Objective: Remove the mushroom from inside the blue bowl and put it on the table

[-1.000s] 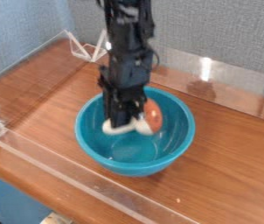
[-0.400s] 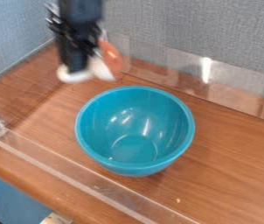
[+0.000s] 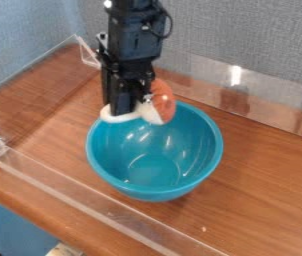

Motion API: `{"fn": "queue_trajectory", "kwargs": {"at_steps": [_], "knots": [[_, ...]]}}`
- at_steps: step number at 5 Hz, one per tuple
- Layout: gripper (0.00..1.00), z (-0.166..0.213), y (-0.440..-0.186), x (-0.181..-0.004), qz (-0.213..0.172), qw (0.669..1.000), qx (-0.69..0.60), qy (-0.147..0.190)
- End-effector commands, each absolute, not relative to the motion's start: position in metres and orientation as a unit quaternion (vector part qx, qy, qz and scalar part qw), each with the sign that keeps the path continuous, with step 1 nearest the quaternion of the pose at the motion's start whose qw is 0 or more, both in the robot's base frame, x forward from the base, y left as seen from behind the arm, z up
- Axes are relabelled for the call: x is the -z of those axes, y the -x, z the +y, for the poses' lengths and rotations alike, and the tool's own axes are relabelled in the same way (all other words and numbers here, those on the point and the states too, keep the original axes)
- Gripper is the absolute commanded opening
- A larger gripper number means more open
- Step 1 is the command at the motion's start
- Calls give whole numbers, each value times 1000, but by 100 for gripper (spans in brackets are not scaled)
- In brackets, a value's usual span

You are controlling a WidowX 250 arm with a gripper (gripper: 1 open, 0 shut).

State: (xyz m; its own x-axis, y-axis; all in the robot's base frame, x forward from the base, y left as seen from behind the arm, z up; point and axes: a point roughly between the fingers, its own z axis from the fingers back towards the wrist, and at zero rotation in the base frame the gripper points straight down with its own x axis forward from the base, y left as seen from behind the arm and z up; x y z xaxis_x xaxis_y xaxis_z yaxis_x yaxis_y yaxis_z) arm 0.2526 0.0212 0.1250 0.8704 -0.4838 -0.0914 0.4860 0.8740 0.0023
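Note:
The mushroom (image 3: 162, 101), with its orange-brown cap to the right and cream stem to the left, hangs tilted in the air just above the far rim of the blue bowl (image 3: 167, 165). My gripper (image 3: 130, 108) points down and is shut on the mushroom's stem. The bowl sits mid-table on the brown wooden table (image 3: 40, 115), and its glossy inside holds nothing. The gripper's fingers partly hide the stem.
Clear acrylic walls edge the table, one at the back right (image 3: 254, 88) and one along the front (image 3: 80, 190). A blue-grey fabric panel stands behind the table. Bare wood lies left of the bowl and behind it.
The gripper lifted the mushroom out of the bowl, rose high to the upper left, then came back down and right to hang over the bowl's far rim.

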Motion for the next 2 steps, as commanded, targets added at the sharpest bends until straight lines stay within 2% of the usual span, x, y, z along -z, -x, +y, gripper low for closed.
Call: {"fn": "queue_trajectory", "kwargs": {"at_steps": [1,2], "knots": [[0,25,-254,-136,23,968,248,-17],[0,26,-253,-141,14,969,248,-16]]}}
